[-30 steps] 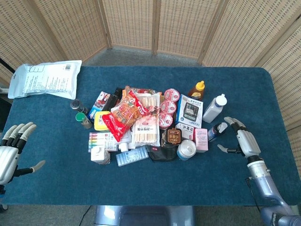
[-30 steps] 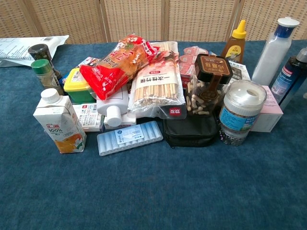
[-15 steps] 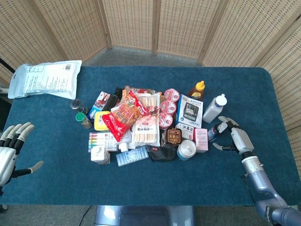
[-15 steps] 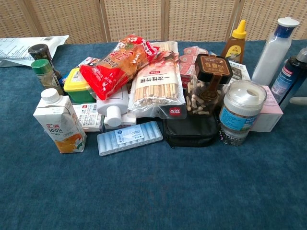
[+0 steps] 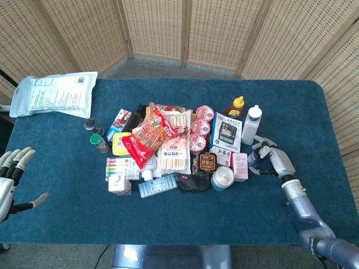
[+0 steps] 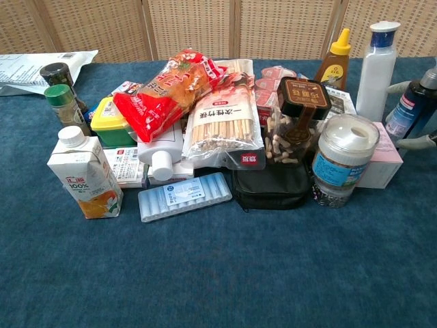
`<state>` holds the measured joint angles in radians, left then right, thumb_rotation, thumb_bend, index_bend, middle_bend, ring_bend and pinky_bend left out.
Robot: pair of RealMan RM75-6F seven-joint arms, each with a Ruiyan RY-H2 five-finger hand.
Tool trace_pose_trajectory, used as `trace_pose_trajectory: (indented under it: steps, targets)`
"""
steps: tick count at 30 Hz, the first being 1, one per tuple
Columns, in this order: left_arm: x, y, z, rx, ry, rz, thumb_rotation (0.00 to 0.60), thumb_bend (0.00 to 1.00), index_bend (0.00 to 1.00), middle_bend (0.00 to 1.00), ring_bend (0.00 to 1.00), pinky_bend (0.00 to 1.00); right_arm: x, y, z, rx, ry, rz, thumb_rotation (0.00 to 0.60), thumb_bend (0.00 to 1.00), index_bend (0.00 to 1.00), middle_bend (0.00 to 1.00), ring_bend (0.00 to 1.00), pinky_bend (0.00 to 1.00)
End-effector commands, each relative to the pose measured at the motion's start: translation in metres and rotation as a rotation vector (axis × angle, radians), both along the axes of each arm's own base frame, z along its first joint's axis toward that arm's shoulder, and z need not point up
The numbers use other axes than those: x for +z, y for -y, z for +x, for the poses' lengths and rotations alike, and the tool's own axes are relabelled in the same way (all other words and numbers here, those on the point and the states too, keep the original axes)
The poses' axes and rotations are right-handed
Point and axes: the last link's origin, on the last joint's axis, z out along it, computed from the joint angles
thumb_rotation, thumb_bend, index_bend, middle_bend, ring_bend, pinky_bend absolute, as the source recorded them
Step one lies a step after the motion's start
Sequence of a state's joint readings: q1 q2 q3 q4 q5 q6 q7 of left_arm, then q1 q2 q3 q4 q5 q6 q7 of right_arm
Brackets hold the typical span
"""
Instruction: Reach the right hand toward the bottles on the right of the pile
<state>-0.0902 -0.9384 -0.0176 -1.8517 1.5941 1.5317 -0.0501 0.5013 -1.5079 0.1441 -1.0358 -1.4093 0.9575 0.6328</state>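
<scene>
right hand point(image 5: 276, 159) sits at the right edge of the pile on the blue tabletop point(image 5: 314, 112), fingers curled around the dark blue bottle point(image 5: 255, 157) and touching it; in the chest view fingertips point(image 6: 416, 142) show on either side of that bottle point(image 6: 412, 109). whether it grips firmly cannot be told. white bottle point(image 5: 251, 124) stands upright just behind, beside the honey bottle point(image 5: 235, 106). pink box point(image 5: 240, 166) lies just left of the dark bottle. left hand point(image 5: 10, 179) is held open, fingers spread, above the near left tabletop edge, well apart from the pile.
</scene>
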Motion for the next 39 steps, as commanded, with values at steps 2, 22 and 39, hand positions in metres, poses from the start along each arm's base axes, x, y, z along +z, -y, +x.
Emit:
trace_pose_trajectory:
  steps: [2, 22, 39]
  targets:
    - [0.0, -0.001, 0.0, 0.002, 0.0, 0.0, 0.531, 0.22, 0.0, 0.0, 0.0, 0.0, 0.0, 0.003, 0.001, -0.005, 0.012, -0.018, 0.6, 0.23, 0.28, 0.63, 0.37, 0.04]
    - [-0.007, -0.009, -0.002, -0.004, 0.007, -0.019, 0.53, 0.22, 0.0, 0.0, 0.0, 0.0, 0.032, 0.001, 0.011, 0.03, 0.054, -0.142, 0.6, 0.27, 0.61, 1.0, 0.89, 0.53]
    - [-0.016, -0.012, -0.001, -0.031, 0.024, -0.041, 0.531, 0.22, 0.0, 0.0, 0.0, 0.0, 0.127, 0.007, 0.116, 0.226, 0.117, -0.258, 0.6, 0.27, 0.61, 1.0, 0.9, 0.53]
